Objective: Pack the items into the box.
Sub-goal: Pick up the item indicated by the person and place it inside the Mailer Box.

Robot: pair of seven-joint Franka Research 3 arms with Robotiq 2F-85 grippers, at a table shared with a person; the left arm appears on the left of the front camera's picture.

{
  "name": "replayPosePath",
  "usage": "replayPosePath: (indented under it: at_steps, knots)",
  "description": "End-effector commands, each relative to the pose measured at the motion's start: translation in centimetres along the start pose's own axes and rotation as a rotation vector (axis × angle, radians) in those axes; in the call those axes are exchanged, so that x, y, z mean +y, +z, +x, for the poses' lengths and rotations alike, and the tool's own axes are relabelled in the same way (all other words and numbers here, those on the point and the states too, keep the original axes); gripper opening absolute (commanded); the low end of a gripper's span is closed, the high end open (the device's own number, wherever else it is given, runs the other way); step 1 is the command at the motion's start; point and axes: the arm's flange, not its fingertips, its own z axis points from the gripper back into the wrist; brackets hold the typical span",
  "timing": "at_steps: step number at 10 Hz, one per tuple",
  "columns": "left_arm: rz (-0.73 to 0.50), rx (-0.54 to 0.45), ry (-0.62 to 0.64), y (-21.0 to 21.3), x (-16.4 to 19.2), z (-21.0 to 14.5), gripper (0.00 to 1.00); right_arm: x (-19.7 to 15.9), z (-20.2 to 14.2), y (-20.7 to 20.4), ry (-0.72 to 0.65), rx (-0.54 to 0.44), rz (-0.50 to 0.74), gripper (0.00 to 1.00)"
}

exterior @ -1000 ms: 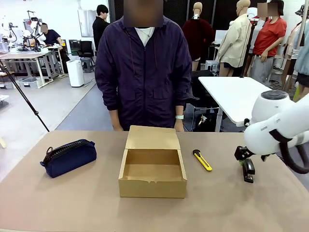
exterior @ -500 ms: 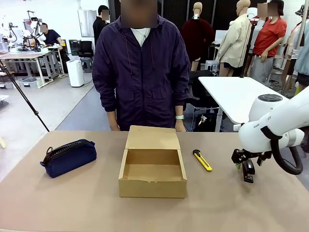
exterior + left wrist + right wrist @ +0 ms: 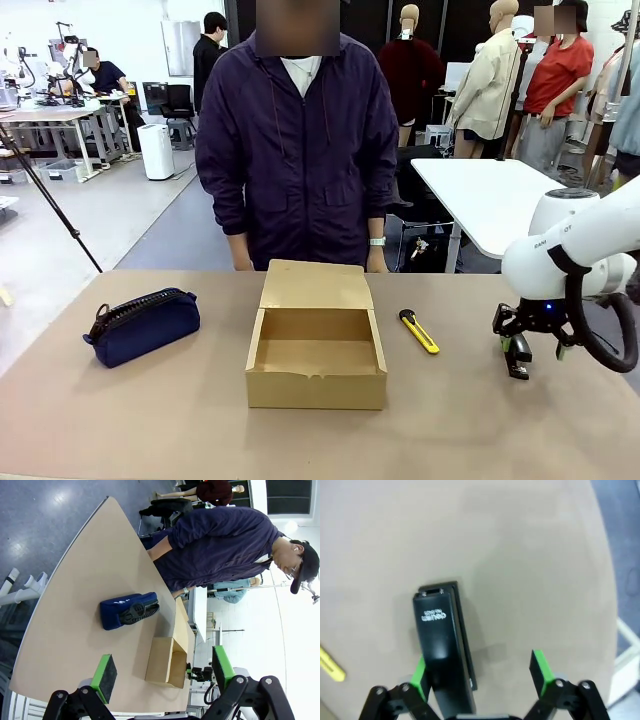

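The brown cardboard box (image 3: pixel 315 378) stands open mid-table, its flap lid lying back toward the person; it also shows in the left wrist view (image 3: pixel 159 660). The navy pouch (image 3: pixel 141 325) (image 3: pixel 128 611) lies left of it. Right of the box lies the yellow-and-black utility knife (image 3: pixel 419 331) (image 3: pixel 329 664). The black stapler (image 3: pixel 518 362) (image 3: pixel 442 645) lies farther right. My right gripper (image 3: pixel 530 346) (image 3: pixel 480 674) hangs open just over it, the stapler's near end close beside one green pad (image 3: pixel 419 677). My left gripper (image 3: pixel 164 672) is open, high above the table's left end.
A person in a dark jacket (image 3: pixel 295 150) stands at the far edge behind the box, arms down. Bare tabletop (image 3: pixel 150 420) lies in front of the box and the pouch. The table's right edge is close beyond the stapler.
My right gripper has shifted slightly right and turned above the stapler, jaws still open. The pouch, box and knife have not moved.
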Motion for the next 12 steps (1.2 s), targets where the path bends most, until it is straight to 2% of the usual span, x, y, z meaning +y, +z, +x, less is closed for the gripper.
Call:
replayPosePath:
  at_steps: [1, 3, 7, 8, 9, 10, 12]
  knots:
    - [-0.011, 0.001, 0.004, 0.1, -0.1, 0.0, 1.0, 1.0, 0.2, 0.6, -0.067, 0.003, 0.097, 1.0]
    - [-0.011, 0.001, 0.004, 0.1, -0.1, 0.0, 1.0, 0.9, 0.3, 0.5, -0.065, -0.007, 0.154, 1.0]
    - [-0.011, 0.001, 0.004, 0.1, -0.1, 0.0, 1.0, 1.2, 0.3, -0.7, 0.014, 0.015, 0.153, 1.0]
    - [-0.011, 0.001, 0.004, 0.1, -0.1, 0.0, 1.0, 1.3, 0.2, -1.1, 0.054, -0.013, 0.158, 0.63]
    - [-0.011, 0.001, 0.004, 0.1, -0.1, 0.0, 1.0, 1.3, 0.1, -1.1, 0.077, -0.023, 0.19, 0.03]
    - [-0.011, 0.001, 0.004, 0.1, -0.1, 0.0, 1.0, 1.2, 0.1, -1.1, 0.084, -0.022, 0.191, 0.0]
    - [-0.011, 0.001, 0.004, 0.1, -0.1, 0.0, 1.0, 1.0, 0.2, -1.2, 0.099, -0.022, 0.178, 0.0]
